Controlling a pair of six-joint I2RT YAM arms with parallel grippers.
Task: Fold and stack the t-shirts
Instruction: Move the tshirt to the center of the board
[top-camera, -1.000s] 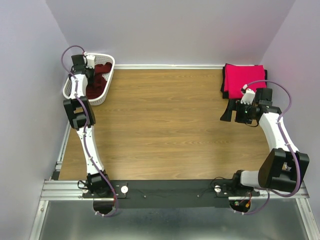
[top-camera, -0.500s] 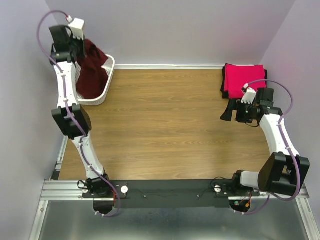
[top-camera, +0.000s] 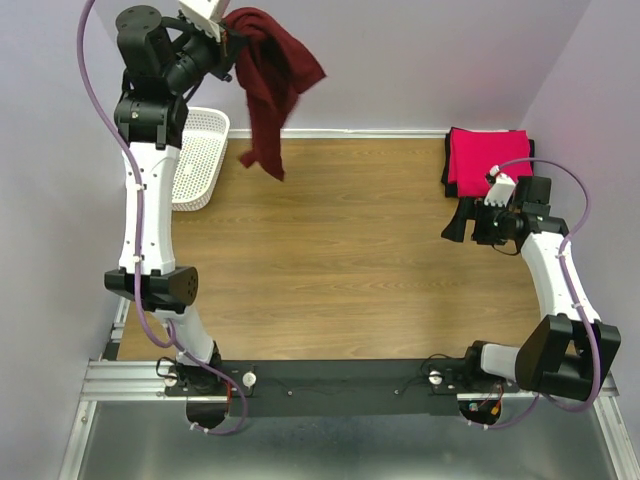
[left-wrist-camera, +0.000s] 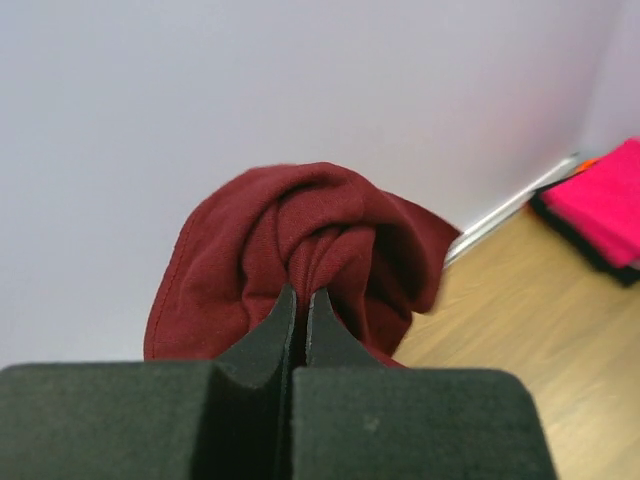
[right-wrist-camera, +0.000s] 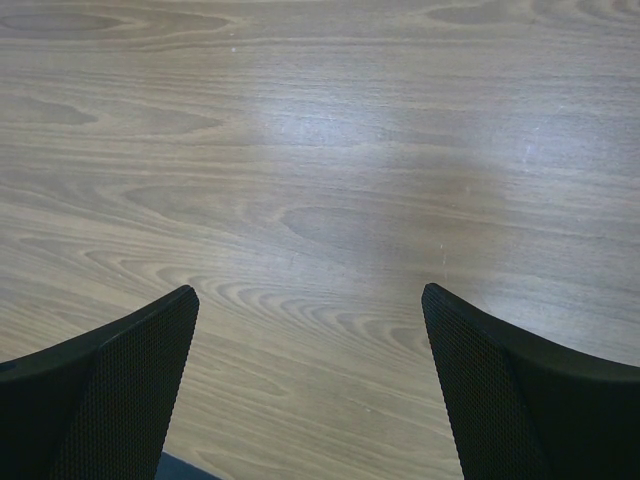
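Observation:
A dark maroon t-shirt hangs bunched in the air above the table's back left, with my left gripper shut on its top. In the left wrist view the maroon t-shirt bulges over the pinching fingertips. A folded pink-red t-shirt lies at the back right on top of a black one, whose edge shows. My right gripper hovers open just in front of that stack, facing left over bare wood, with nothing between its fingers.
A white mesh basket stands at the back left, under and behind the raised left arm. Purple walls close the table at the back and both sides. The black mounting rail runs along the near edge.
My left arm has lifted the maroon t-shirt out of the basket, up and to the right, so it now hangs free. The right arm has barely moved.

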